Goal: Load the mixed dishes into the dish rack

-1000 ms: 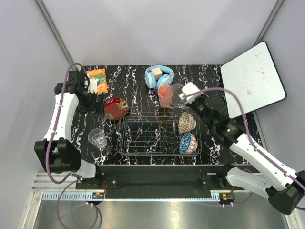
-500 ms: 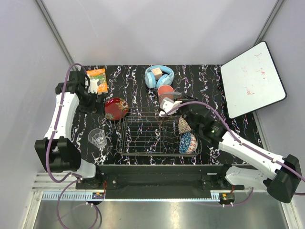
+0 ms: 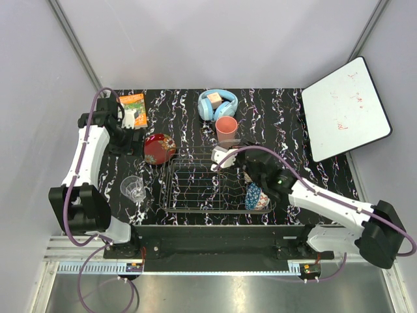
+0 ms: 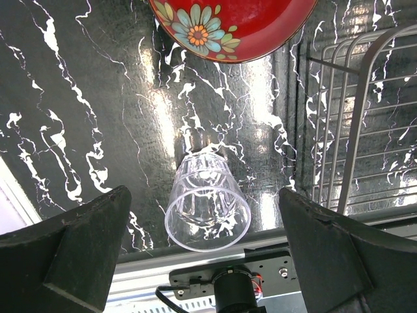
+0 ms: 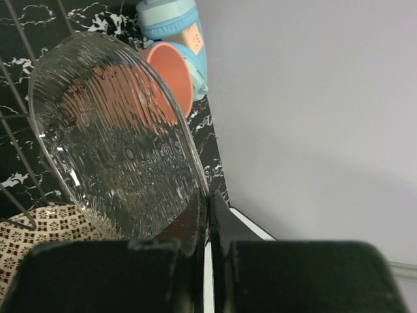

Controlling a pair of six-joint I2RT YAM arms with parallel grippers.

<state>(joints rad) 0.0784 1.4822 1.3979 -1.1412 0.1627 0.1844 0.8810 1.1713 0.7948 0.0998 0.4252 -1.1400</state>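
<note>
The right gripper [image 5: 208, 212], dark fingers pinched on the rim of the ribbed clear glass shallow dish [image 5: 117, 143], holds it on edge over the thin-wire dish rack's [image 3: 195, 186] far right, beside the beige-brown patterned bowl [image 5: 32, 238], while the left gripper [image 4: 204, 192] gapes wide above the smooth glass tumbler [image 4: 207, 208].

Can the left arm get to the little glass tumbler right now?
Probably yes. The tumbler stands apart from the red bowl and the rack, and the open, empty left end effector faces it with nothing between.

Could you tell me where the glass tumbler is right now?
Top view, left side: the glass tumbler stands just left of the dish rack, with the red bowl behind it.
</note>
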